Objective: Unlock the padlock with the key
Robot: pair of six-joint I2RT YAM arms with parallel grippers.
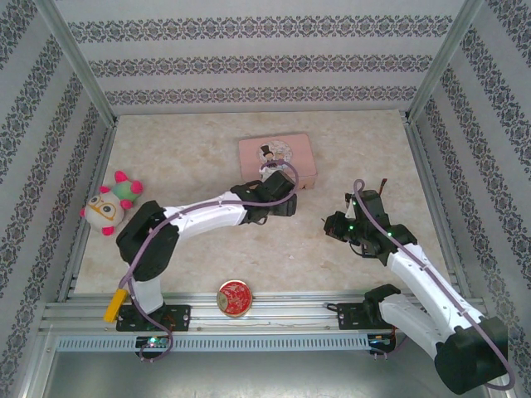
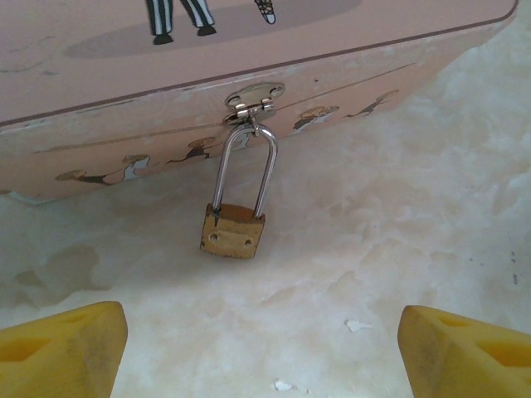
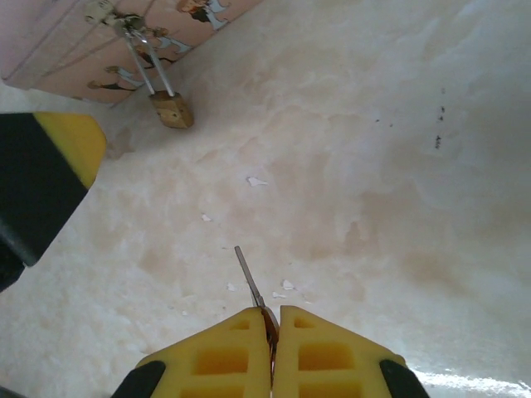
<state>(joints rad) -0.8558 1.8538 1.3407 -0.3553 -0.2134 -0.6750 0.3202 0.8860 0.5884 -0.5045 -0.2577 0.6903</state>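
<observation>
Padlock (image 2: pixel 233 232) hung by its shackle from the hasp (image 2: pixel 253 101) on the front wall of the pink box (image 2: pixel 124 75), body down near the worktop (image 2: pixel 398 249); whether it touched, unclear. Box sat mid-worktop toward the back. Left hand (image 2: pixel 265 352) faced the padlock from just in front, fingers wide apart, nothing between them. Right hand (image 3: pixel 274 319) was off to the right, apart from the box, pinched tight on the key (image 3: pixel 249 278), blade sticking out toward the padlock. Plush (image 1: pixel 112 203) at the left edge, round tin (image 1: pixel 235 297) at the near edge.
</observation>
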